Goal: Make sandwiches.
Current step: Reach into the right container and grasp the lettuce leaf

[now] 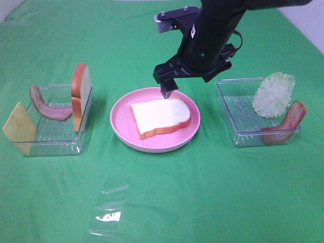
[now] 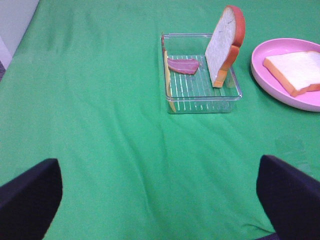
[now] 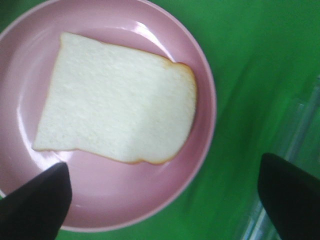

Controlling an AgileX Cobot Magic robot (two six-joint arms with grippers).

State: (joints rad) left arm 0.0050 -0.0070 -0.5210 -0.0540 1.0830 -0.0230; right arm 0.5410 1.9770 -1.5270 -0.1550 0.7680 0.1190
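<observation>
Bread slice (image 1: pixel 161 117), flat on pink plate (image 1: pixel 120 126), base layer judged done; right gripper (image 3: pixel 162 200) poised over it, jaws apart and empty, left gripper (image 2: pixel 160 200) likewise wide and idle; next move: a filling, probably lettuce (image 1: pixel 273 94) from the right-hand tray (image 1: pixel 226 104), pinched by its edge.

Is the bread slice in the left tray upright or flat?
Upright: the white, orange-crusted bread slice stands on edge in the clear plastic tray.
</observation>
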